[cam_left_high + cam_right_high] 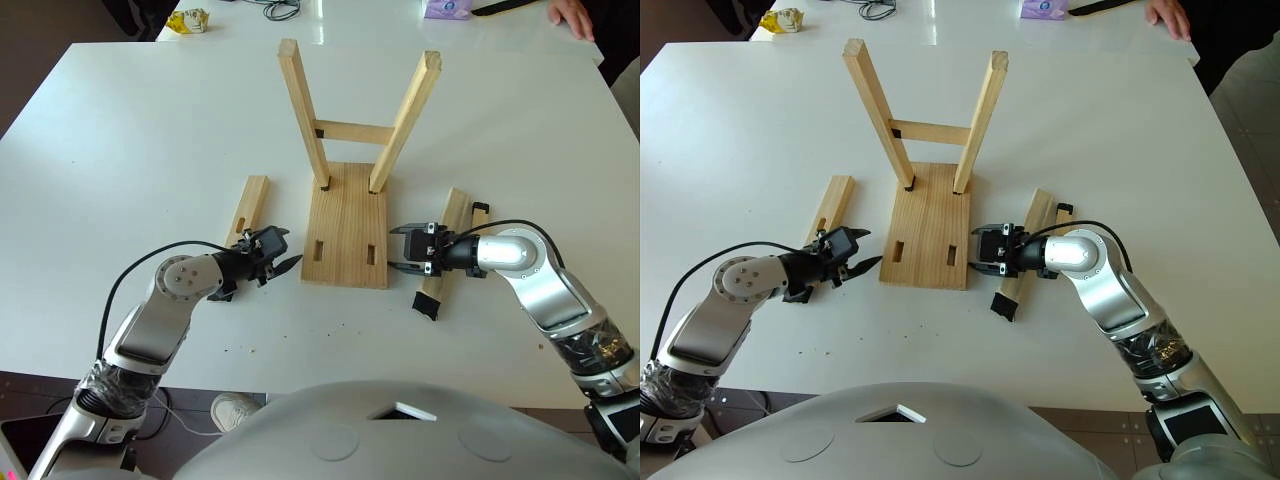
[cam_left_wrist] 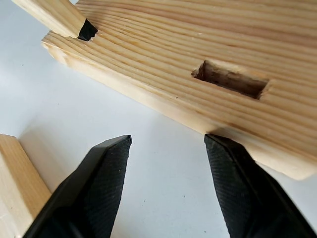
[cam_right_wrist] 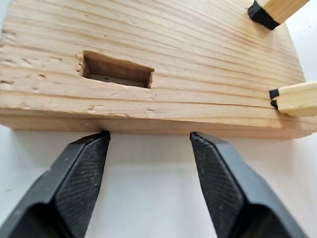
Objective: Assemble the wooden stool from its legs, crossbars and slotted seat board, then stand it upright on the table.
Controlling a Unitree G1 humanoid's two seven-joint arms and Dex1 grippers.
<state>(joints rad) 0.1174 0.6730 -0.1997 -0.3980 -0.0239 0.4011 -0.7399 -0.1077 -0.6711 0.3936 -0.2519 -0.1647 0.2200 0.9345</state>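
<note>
Left wrist view: left gripper [image 2: 168, 144] jaws spread wide, holding nothing. One fingertip [image 2: 233, 168] meets the near edge of the board [image 2: 198, 44]; contact uncertain. Jaws of right gripper [image 3: 148, 139] equally wide, empty, tips at the opposite edge. Board lies flat mid-table [image 1: 120, 120], two legs [image 1: 305, 110] and a crossbar [image 1: 352, 132] standing at its far end. One loose leg [image 1: 248, 208] lies left; the pieces [image 1: 455, 210] on the right are partly hidden by the arm.
</note>
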